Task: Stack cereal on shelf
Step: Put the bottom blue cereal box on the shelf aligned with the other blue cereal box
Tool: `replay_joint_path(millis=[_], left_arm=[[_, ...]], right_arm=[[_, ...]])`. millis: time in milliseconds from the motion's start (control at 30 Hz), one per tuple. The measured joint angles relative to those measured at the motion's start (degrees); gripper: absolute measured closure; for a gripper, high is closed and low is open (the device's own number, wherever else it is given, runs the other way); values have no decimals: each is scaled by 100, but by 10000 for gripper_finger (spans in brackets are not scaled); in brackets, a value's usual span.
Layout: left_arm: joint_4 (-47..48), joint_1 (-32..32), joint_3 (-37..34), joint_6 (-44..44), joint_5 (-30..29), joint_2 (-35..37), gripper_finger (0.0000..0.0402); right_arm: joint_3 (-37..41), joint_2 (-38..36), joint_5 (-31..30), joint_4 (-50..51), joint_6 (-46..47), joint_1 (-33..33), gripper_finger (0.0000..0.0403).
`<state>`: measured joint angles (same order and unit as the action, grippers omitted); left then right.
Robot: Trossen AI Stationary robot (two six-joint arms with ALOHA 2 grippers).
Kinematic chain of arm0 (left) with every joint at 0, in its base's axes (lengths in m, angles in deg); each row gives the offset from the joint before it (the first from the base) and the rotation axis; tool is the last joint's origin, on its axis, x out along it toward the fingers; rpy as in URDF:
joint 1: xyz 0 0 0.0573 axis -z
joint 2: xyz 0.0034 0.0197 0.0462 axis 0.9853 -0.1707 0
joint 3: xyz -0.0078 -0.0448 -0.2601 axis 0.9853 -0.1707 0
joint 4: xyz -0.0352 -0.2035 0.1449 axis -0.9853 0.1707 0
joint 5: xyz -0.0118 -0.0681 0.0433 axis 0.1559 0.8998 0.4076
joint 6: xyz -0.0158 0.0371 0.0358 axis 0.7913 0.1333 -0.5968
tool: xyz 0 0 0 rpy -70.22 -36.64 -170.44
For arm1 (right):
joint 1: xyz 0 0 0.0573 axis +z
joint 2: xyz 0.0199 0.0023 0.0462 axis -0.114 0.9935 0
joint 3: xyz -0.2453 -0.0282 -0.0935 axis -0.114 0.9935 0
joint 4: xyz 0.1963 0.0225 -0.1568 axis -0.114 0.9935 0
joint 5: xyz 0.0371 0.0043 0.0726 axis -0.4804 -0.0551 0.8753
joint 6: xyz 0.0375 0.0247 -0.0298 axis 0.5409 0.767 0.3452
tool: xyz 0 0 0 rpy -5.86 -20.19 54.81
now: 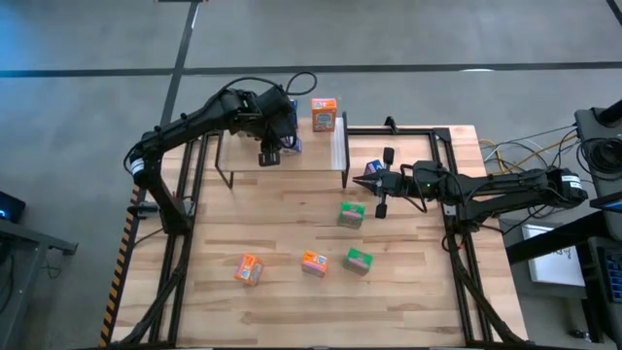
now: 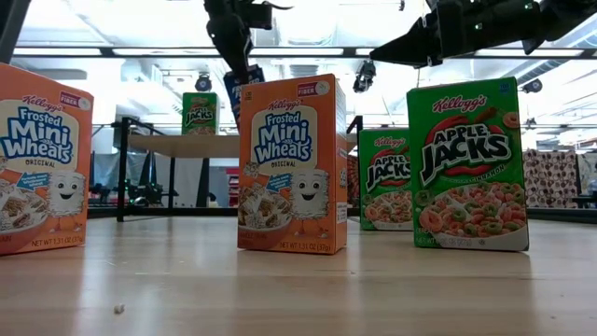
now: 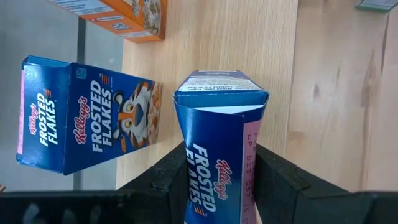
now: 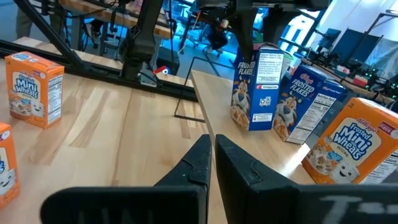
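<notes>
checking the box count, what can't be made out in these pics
- High view: the held blue box is mostly hidden under the left hand.
- Low view: the leftmost orange box is cut off by the picture's edge.
- Right wrist view: the nearest orange box is cut off by the edge.

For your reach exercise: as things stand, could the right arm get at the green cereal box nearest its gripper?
Probably yes: the right gripper is shut and empty, well above the green box, with nothing between them.

Light wood shelf; printed cardboard cereal boxes.
</notes>
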<state>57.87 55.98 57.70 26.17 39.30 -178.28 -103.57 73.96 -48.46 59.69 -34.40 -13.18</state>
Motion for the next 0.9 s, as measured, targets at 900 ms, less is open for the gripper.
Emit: replay_joint_path(millis=[900], left_arm=[[-55,-8,56,-42,-21,-21,272]], right_arm=[[0,0,0,17,7,0,390]])
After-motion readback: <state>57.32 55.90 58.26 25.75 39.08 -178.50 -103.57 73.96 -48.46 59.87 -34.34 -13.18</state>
